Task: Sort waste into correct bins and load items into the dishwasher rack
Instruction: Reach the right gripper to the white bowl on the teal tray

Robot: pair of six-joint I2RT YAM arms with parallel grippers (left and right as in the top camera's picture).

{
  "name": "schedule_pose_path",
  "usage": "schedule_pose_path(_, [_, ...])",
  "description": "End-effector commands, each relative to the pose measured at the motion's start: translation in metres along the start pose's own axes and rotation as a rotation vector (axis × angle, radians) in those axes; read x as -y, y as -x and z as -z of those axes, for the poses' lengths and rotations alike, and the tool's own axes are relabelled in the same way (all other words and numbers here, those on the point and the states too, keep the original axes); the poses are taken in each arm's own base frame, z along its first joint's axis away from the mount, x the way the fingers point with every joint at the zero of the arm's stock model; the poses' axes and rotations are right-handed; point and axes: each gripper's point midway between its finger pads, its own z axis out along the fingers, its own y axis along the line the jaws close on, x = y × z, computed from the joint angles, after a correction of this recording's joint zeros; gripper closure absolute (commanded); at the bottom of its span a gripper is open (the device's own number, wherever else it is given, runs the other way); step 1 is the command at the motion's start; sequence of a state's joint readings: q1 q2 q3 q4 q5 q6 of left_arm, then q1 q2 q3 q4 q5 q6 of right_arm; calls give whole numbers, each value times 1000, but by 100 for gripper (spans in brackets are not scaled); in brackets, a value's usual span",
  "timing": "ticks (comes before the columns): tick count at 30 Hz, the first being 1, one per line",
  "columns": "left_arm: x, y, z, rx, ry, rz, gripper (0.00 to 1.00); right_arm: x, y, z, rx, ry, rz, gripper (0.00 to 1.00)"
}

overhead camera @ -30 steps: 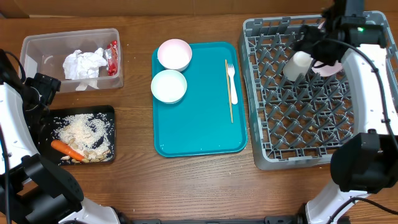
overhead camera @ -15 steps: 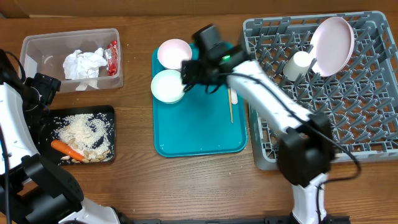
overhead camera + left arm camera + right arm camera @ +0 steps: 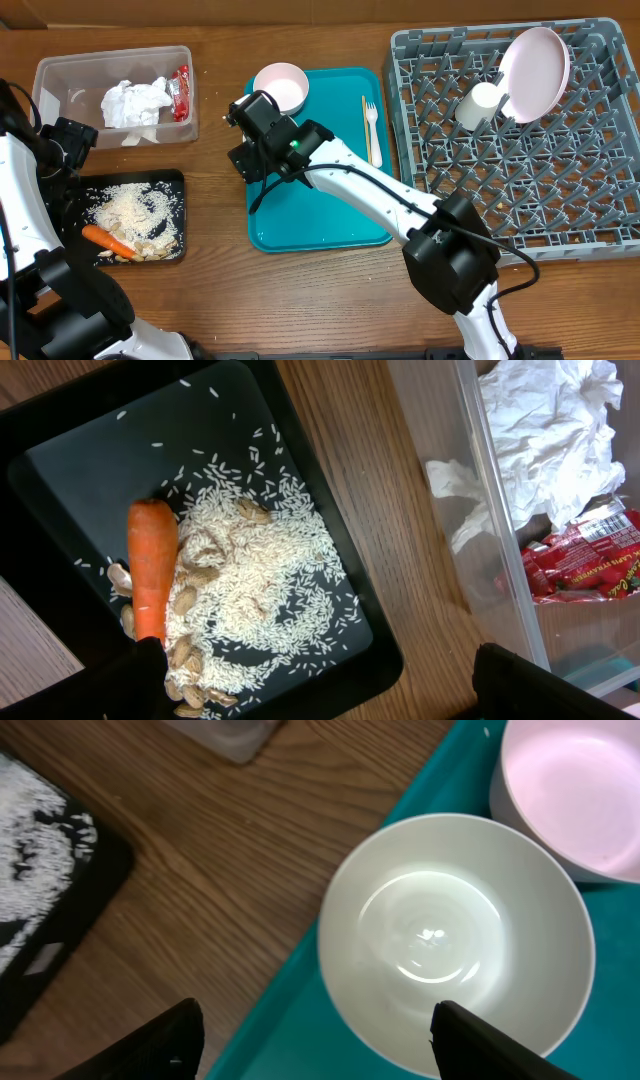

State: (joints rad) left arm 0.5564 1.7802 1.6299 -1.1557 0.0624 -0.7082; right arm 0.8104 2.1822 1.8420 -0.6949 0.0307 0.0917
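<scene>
white bowl (image 3: pixel 455 945) below right tool (image 3: pixel 315 1042), fingers spread

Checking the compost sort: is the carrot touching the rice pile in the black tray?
Touching. In the left wrist view, the carrot lies with its long side against the edge of the rice, no gap.

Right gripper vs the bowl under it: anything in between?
Nothing visible. The right gripper hangs over the bowl, jaws open; the bowl is empty and uncovered. The second bowl sits close beside its rim and may crowd one side.
</scene>
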Motion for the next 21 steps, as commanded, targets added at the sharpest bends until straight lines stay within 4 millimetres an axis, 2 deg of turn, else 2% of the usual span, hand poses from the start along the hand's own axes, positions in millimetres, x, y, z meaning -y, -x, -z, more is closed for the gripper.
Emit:
schedule_pose_path(1, [3, 4, 14, 41, -18, 13, 0, 17, -12, -25, -42, -37, 30, 24])
schedule_pose_path(6, [3, 4, 14, 41, -18, 13, 0, 13, -25, -38, -80, -35, 86, 24])
schedule_pose_path(9, [3, 4, 14, 41, -18, 13, 0, 9, -27, -38, -86, -22, 90, 24])
schedule_pose_path(13, [3, 4, 14, 41, -18, 13, 0, 11, -40, -48, -128, -27, 90, 28])
schedule_pose_path(19, [3, 4, 14, 41, -18, 13, 0, 13, -48, -49, -159, -35, 90, 41])
schedule_pose_path(21, [3, 4, 14, 41, -18, 13, 0, 14, -50, -48, -168, -39, 90, 52])
